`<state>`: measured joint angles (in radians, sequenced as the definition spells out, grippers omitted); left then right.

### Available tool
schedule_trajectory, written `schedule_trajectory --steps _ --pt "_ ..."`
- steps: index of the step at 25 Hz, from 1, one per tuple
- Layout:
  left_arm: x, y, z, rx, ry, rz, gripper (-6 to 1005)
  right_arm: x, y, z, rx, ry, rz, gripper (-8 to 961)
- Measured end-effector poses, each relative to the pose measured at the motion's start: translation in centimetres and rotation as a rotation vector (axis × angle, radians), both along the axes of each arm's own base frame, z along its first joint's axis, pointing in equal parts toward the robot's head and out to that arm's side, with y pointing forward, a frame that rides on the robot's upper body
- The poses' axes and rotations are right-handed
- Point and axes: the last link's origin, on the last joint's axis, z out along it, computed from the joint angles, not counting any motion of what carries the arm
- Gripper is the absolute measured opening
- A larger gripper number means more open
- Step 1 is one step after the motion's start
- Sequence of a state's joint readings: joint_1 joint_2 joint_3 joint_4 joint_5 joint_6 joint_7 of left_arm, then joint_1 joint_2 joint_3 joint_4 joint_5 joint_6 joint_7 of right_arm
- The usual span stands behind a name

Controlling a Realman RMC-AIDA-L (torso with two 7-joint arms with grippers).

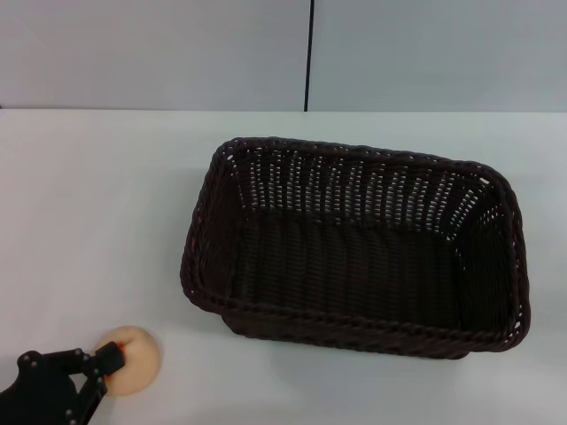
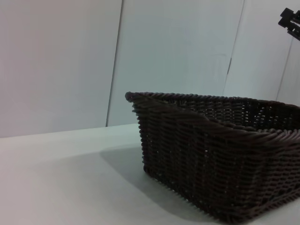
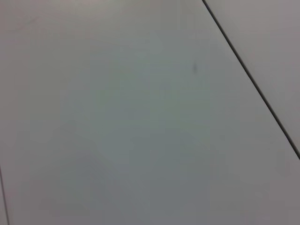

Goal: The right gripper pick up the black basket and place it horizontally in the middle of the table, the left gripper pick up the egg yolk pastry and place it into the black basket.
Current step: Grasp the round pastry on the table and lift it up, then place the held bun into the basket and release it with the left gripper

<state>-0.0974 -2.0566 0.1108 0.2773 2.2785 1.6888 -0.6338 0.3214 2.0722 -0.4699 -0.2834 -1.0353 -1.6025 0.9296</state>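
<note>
already the black basket [image 1: 354, 252] sat upright and lengthwise across the middle of the white desk [image 1: 97, 204], empty, so by my judgement the first half of the task was finished and the step in hand was the pick-up of the egg yolk pastry [image 1: 135, 359]. the pastry lay on the desk near the front left corner, well apart from the basket. the left pincer [image 1: 96, 365] was low at that corner, one fingertip touching the near side of the pastry; whether it was released or clenched i could not tell, since only part of its fingers showed. its wrist camera looked across the desk at the basket's woven side [image 2: 220, 154]. the right pincer was not visible on the desk in the head view, and its wrist view showed only a plain pale surface. the next move, as i judged it, called for a firm but gentle grasp around the soft round pastry, a lift clear of the braided rim, then a carry rightward over the basket's open floor.
</note>
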Motion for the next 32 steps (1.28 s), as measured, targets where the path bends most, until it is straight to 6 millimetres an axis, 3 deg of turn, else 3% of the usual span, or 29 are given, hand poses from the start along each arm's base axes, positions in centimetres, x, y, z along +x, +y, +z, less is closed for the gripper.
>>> schedule_trajectory --steps 3,11,13,17,21,22,25,32 --pt "0.0 0.0 0.0 0.000 -0.003 0.000 28 0.1 0.0 0.0 0.001 0.000 -0.003 408" --pt "1.6 0.7 1.7 0.118 -0.117 -0.060 59 0.2 -0.1 0.2 0.007 -0.002 -0.008 408" --pt "2.6 1.5 3.2 0.234 -0.214 -0.077 67 0.2 0.0 0.2 0.008 -0.002 -0.008 408" --pt "4.4 4.3 4.0 0.312 -0.325 -0.122 83 0.1 0.1 0.2 0.009 -0.003 -0.006 408" --pt "6.5 6.6 3.7 0.308 -0.387 -0.205 99 0.0 0.1 0.2 0.008 -0.003 -0.003 408" --pt "8.3 8.3 2.9 0.251 -0.412 -0.276 103 0.0 0.1 0.2 0.009 -0.003 -0.004 408" --pt "10.4 10.2 1.4 0.136 -0.416 -0.346 115 0.1 0.0 0.2 0.008 -0.001 -0.007 408" --pt "11.2 11.3 0.6 0.065 -0.417 -0.340 142 0.5 -0.3 0.4 0.019 0.006 -0.022 408"
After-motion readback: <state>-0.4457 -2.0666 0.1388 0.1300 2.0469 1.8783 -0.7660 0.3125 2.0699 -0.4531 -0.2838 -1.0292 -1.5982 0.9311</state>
